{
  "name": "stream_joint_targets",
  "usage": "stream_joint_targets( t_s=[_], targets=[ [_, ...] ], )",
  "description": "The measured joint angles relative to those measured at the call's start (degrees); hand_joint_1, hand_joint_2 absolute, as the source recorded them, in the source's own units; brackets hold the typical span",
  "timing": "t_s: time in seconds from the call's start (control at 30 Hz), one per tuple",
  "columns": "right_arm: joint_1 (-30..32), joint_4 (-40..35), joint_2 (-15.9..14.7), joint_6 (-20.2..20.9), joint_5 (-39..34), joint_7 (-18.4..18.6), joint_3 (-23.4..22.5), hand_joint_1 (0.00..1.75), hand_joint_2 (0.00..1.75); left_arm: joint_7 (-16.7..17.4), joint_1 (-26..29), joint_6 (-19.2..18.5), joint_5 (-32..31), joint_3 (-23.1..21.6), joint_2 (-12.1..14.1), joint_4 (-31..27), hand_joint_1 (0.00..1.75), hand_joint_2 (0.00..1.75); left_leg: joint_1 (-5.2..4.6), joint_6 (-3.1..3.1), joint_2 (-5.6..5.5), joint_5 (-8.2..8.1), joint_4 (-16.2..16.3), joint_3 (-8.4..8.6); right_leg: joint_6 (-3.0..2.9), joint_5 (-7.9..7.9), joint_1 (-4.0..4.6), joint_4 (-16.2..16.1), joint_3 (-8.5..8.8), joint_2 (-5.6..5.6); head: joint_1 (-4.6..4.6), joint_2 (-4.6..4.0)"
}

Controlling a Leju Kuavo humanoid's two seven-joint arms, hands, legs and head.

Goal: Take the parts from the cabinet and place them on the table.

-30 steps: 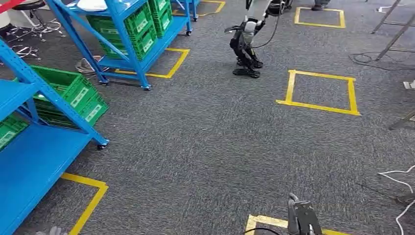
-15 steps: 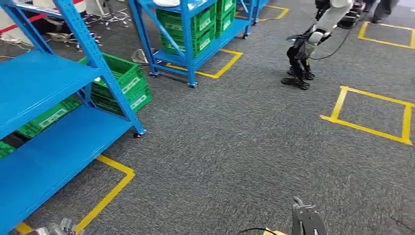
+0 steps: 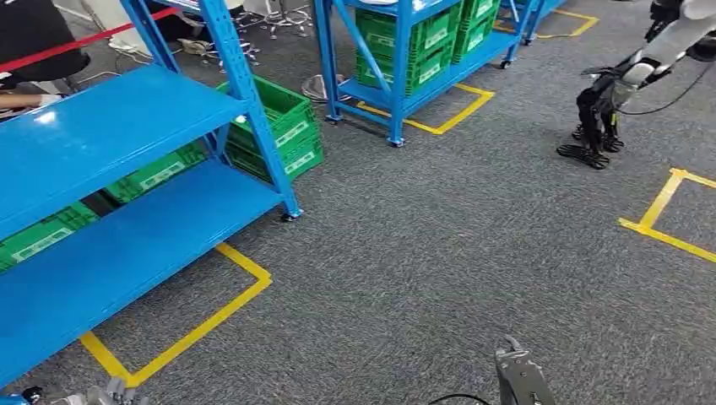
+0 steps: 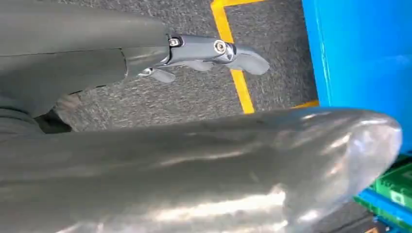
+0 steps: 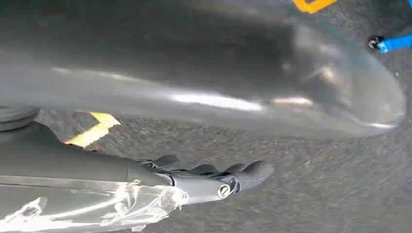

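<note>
1. My left hand (image 4: 204, 53) hangs at my side above the grey carpet floor (image 3: 422, 253). Its fingers lie out almost straight and loosely apart, with nothing held in them. At the bottom edge of the head view only their tips peek in.

2. My right hand (image 5: 214, 179) hangs the same way, its fingers stretched out side by side with small gaps and nothing in its hold. In the head view its tip rises from the lower edge.

3. The blue metal shelving cabinet (image 3: 127, 126) stands ahead on my left, partly over a yellow tape outline on the floor (image 3: 181, 337). Its top shelf and lower shelf show bare blue sheet where I can see them.

4. Green plastic crates with white labels (image 3: 283, 135) sit behind and under that cabinet, and more of them fill a second blue rack (image 3: 414, 42) further off. I judge the parts to be in such crates, but I cannot make out any part from here.

5. I see no table, so I cannot say where the parts must end up.

6. Another robot's dark legs and silver arm (image 3: 604, 110) stand well apart on the right, near a yellow tape square (image 3: 667, 211).

7. My judgement: the task has hardly begun. Nothing is picked, nothing is placed. Left to do: close in on the cabinet, reach a crate, take a part, carry it to the table.
</note>
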Motion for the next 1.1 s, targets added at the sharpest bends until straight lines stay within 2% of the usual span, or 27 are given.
stream_joint_targets(
  t_s=[0.03,0.13,0.17,0.2,0.23,0.27,0.3,0.33,0.37,0.4,0.43,0.47,0.5,0.53,0.63,0.67,0.7,0.73,0.77,0.83,0.87,0.9,0.97,1.0,1.03,1.07,1.1],
  targets=[
    [0.1,-0.1,0.0,-0.1,0.2,0.0,0.0,0.00,0.00,0.0,-0.3,-0.1,0.0,-0.2,0.0,-0.1,0.00,0.00,-0.28,0.54,-0.01,-0.50,-1.4,0.33,0.41,-0.41,0.35,0.4,-0.12,-0.55,-0.18,0.00],
    [0.0,-0.4,0.0,-0.1,0.7,-0.2,0.1,0.00,0.00,0.0,0.2,-0.2,0.0,-0.4,0.0,-0.2,0.00,0.00,-0.37,1.60,-2.20,-0.39,-1.2,-0.23,0.98,-0.46,0.35,-0.1,0.71,-2.65,0.22,0.02],
    [0.1,-0.5,0.0,-0.1,1.1,-0.2,0.2,0.00,0.00,0.0,0.3,-0.2,-0.1,-0.4,0.0,-0.2,0.00,0.00,0.01,2.05,-2.95,-0.12,-1.4,-0.03,1.33,-0.87,0.23,0.0,0.58,-2.64,0.15,0.02],
    [0.1,-0.8,0.0,-0.2,1.5,-0.4,0.4,0.00,0.00,0.0,0.4,-0.1,-0.4,-0.5,0.0,-0.4,0.00,0.00,0.17,2.34,-3.52,0.02,-1.4,-0.07,1.80,-2.23,-0.01,1.7,0.07,0.88,0.63,0.00],
    [0.2,-0.9,0.0,-0.3,1.7,-0.5,0.4,0.00,0.00,0.0,0.3,0.0,-0.6,-0.6,-0.1,-0.5,0.00,0.00,0.19,2.66,-4.20,0.09,-1.4,-0.13,1.92,-4.56,-0.16,5.5,-1.51,3.38,0.72,0.00],
    [0.3,-0.9,0.0,-0.4,1.9,-0.5,0.4,0.00,0.00,0.0,0.3,0.2,-0.9,-0.8,-0.1,-0.6,0.00,0.00,0.19,2.84,-4.98,0.16,-1.4,-0.21,2.03,-6.85,-0.18,10.5,-3.78,4.52,0.87,0.02],
    [0.3,-0.9,0.0,-0.4,2.1,-0.5,0.4,0.00,0.00,0.0,0.3,0.4,-1.1,-0.9,-0.1,-0.6,0.00,0.00,0.17,2.91,-5.77,0.18,-1.4,-0.26,2.09,-8.62,-0.18,15.2,-6.07,5.00,0.90,0.00],
    [0.4,-0.9,0.0,-0.4,2.2,-0.5,0.4,0.00,0.00,0.0,0.3,0.4,-1.1,-0.9,-0.1,-0.6,0.00,0.00,0.14,2.94,-6.59,0.20,-1.4,-0.26,2.09,-9.49,-0.16,18.5,-7.87,5.16,0.83,0.00],
    [0.4,-0.9,0.0,-0.5,2.3,-0.5,0.4,0.00,0.00,0.0,0.4,0.4,-1.1,-0.9,0.0,-0.6,0.00,0.00,0.14,2.94,-7.42,0.21,-1.4,-0.22,2.04,-8.84,-0.16,18.9,-8.34,5.19,0.90,0.00],
    [0.4,-0.9,0.0,-0.5,2.3,-0.5,0.4,0.00,0.00,0.0,0.4,0.4,-1.1,-0.9,0.0,-0.6,0.00,0.00,0.15,2.88,-8.40,0.24,-1.4,-0.13,1.92,-6.65,-0.20,16.5,-7.41,5.22,0.85,0.00],
    [0.4,-0.9,0.0,-0.5,2.2,-0.5,0.4,0.00,0.00,0.0,0.4,0.4,-1.1,-0.9,-0.1,-0.6,0.00,0.00,0.19,2.79,-9.38,0.29,-1.4,-0.01,1.82,-3.80,-0.28,11.8,-5.32,5.48,0.87,0.00],
    [0.4,-0.9,0.0,-0.5,2.3,-0.5,0.4,0.00,0.00,0.0,0.4,0.4,-1.2,-0.9,-0.1,-0.6,0.00,0.00,0.25,2.68,-10.27,0.32,-1.4,0.09,1.74,-1.16,-0.50,6.5,-2.87,6.68,0.90,0.02],
    [0.4,-0.9,0.0,-0.5,2.3,-0.5,0.4,0.00,0.00,0.0,0.4,0.5,-1.5,-0.9,-0.1,-0.6,0.00,0.00,0.29,2.38,-10.95,0.32,-1.3,0.05,1.75,0.25,-0.87,2.2,-0.87,9.65,0.90,0.00],
    [0.4,-0.9,0.0,-0.5,2.4,-0.5,0.4,0.00,0.00,0.0,0.3,0.5,-1.8,-0.9,0.0,-0.6,0.00,0.00,-0.07,1.95,-11.75,0.22,-0.8,-0.39,1.65,-0.43,-1.32,0.3,-0.40,11.17,0.87,0.00],
    [0.5,-1.3,0.0,-0.7,3.1,-0.5,0.7,0.00,0.00,0.4,0.8,1.1,-3.2,-0.9,0.0,-0.9,0.00,0.00,0.57,0.68,-13.43,0.98,-1.4,-1.12,0.59,-0.19,-0.55,0.9,-0.45,9.54,0.81,0.00],
    [0.5,-1.4,0.1,-0.7,3.4,-0.5,0.9,0.00,0.00,0.5,1.0,1.5,-3.8,-0.9,0.0,-1.0,0.00,0.00,0.58,0.29,-14.14,1.07,-1.3,-1.19,0.03,0.23,-1.01,0.3,-0.45,8.55,0.83,0.00],
    [0.5,-1.6,0.2,-0.7,3.7,-0.5,1.1,0.00,0.00,0.7,1.2,1.6,-4.4,-1.0,-0.1,-1.1,0.00,0.00,0.27,0.16,-11.16,0.04,-0.4,-1.62,-0.22,0.39,-0.94,0.1,-0.26,7.73,0.66,0.00],
    [0.6,-1.7,0.2,-0.7,4.1,-0.6,1.1,0.00,0.00,0.7,1.1,1.6,-4.9,-1.0,-0.1,-1.2,0.00,0.00,0.12,-0.07,-8.50,-2.12,2.3,-2.95,-0.57,0.47,-0.90,0.0,-0.22,6.98,-0.05,0.02],
    [0.6,-1.8,0.2,-0.9,4.5,-0.6,1.1,0.00,0.00,1.0,0.9,1.9,-5.6,-1.0,0.0,-1.4,0.00,0.00,0.14,-0.32,-6.96,-4.70,6.8,-5.19,-0.65,0.47,-0.75,0.0,-0.36,5.99,-0.13,0.00],
    [0.7,-1.8,0.2,-1.0,5.1,-0.6,1.1,0.00,0.00,1.2,1.0,2.3,-7.0,-1.0,0.0,-1.5,0.00,0.00,0.20,-0.52,-5.97,-8.00,14.9,-8.93,-0.76,0.40,-0.58,0.0,-0.46,4.04,-0.15,0.00],
    [0.7,-1.8,0.2,-1.1,5.5,-0.6,1.1,0.00,0.00,1.5,1.0,2.6,-7.7,-1.0,0.0,-1.5,0.00,0.00,0.20,-0.57,-5.90,-7.85,16.2,-9.50,-0.79,0.36,-0.57,0.0,-0.46,3.11,-0.20,0.00],
    [0.7,-1.8,0.2,-1.4,5.8,-0.6,1.1,0.00,0.00,1.6,1.1,2.6,-8.1,-1.0,0.0,-1.5,0.00,0.00,0.20,-0.57,-5.84,-6.34,14.8,-8.62,-0.77,0.29,-0.57,0.0,-0.39,2.26,-0.20,0.00],
    [0.7,-1.9,0.2,-1.7,6.5,-0.6,1.4,0.00,0.00,1.9,1.1,2.6,-8.6,-1.0,0.0,-1.7,0.00,0.00,0.18,-0.38,-4.76,-1.42,5.8,-3.61,-0.52,0.07,-0.59,0.0,-0.04,0.81,-0.22,0.00],
    [0.7,-1.9,0.2,-1.7,6.6,-0.6,1.5,0.00,0.00,2.0,1.1,2.6,-8.7,-1.0,0.0,-1.9,0.00,0.00,0.11,-0.21,-2.57,0.24,1.1,-0.85,-0.29,-0.07,-0.54,0.0,0.24,0.26,-0.20,0.00],
    [0.8,-2.1,0.2,-1.8,6.6,-0.6,1.5,0.00,0.00,2.0,1.0,2.6,-8.9,-1.0,0.0,-1.9,0.00,0.00,-0.33,-0.18,0.17,-0.17,-1.6,0.34,0.14,-0.42,0.08,0.3,0.26,-0.24,-0.31,0.00],
    [0.8,-2.2,0.2,-1.9,6.7,-0.6,1.5,0.00,0.00,2.1,0.9,2.7,-8.9,-1.1,0.0,-2.0,0.00,0.00,-0.23,0.78,-1.04,0.03,-1.5,0.20,0.36,-0.53,0.18,0.2,-0.01,-0.68,-0.16,0.02],
    [0.8,-2.3,0.2,-1.9,6.8,-0.6,1.5,0.00,0.00,2.1,1.0,2.6,-8.9,-1.1,0.0,-2.1,0.00,0.00,-0.30,1.03,-1.50,-0.08,-1.5,0.03,0.51,-0.56,0.26,0.0,0.51,-1.33,0.04,0.00]
  ],
)
